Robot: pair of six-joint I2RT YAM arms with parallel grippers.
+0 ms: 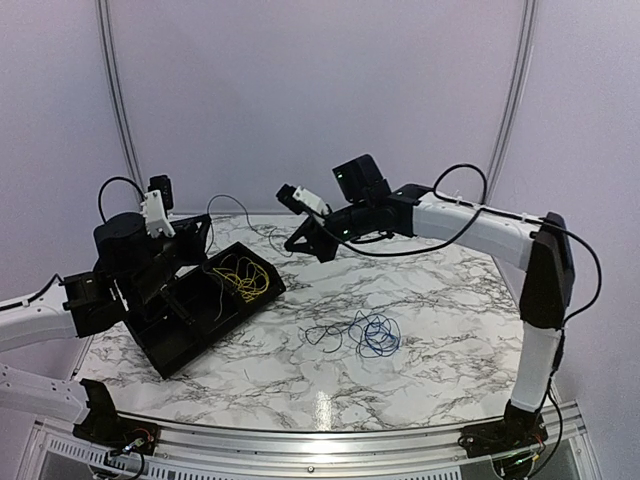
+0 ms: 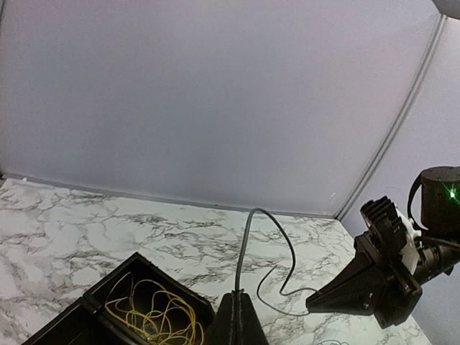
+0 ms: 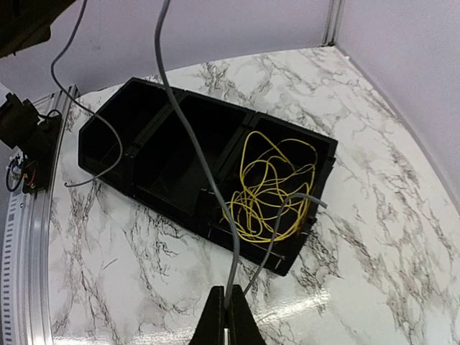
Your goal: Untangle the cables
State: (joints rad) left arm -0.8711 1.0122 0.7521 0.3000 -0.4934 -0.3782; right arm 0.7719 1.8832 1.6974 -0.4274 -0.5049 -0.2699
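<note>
blue cable (image 1: 378,335) lies on open marble (image 1: 450,300), clear of tray (image 1: 200,342).

Table (image 1: 450,310): glossy marble-look. Tray (image 1: 172,352): matt blk plastic. Cables (image 1: 378,336): smooth sheath. Rail (image 1: 300,442): metal.

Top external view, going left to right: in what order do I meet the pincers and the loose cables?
left pincer → yellow cable → right pincer → blue cable. The dark cable, gripped by both pincers, spans between them and is left out.
</note>
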